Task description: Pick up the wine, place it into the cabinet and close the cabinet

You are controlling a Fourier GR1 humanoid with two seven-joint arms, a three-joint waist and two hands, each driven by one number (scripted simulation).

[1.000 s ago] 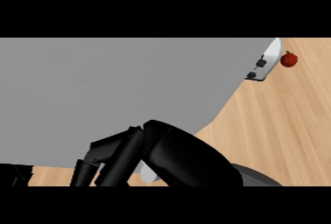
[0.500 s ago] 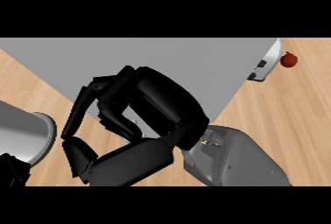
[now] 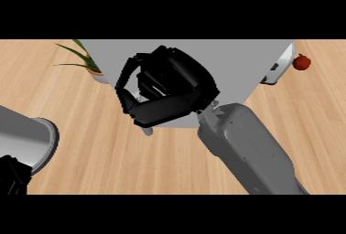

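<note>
While the right hand [image 3: 169, 87] sits high in the middle of the head view, its black fingers [image 3: 135, 75] and thumb are curled round into a loop, and honestly I can't tell whether anything is inside that loop. No bottle shows between them, so the wine isn't something I can place anywhere in this view. The grey right forearm [image 3: 246, 146] runs up from the lower right edge to the wrist, crossing the wooden counter [image 3: 135, 160].

Behind the hand there's a big pale grey block, which I take to be the cabinet [image 3: 233, 55]. The hand overlaps its front, so a good chunk of it is hidden. At the block's right edge a lighter panel [image 3: 280, 66] sticks out at an angle, with a small dark fitting on it. Just beside that panel, on the counter, sits a small red thing [image 3: 301, 62], round-ish, maybe a fruit.

At the upper left a green plant [image 3: 84, 57] pokes out from beside the cabinet.

The left forearm [image 3: 20, 137] comes in at the left edge, with the black left hand [image 3: 12, 178] mostly cut off at the lower left corner, so can't tell what its fingers are doing.
</note>
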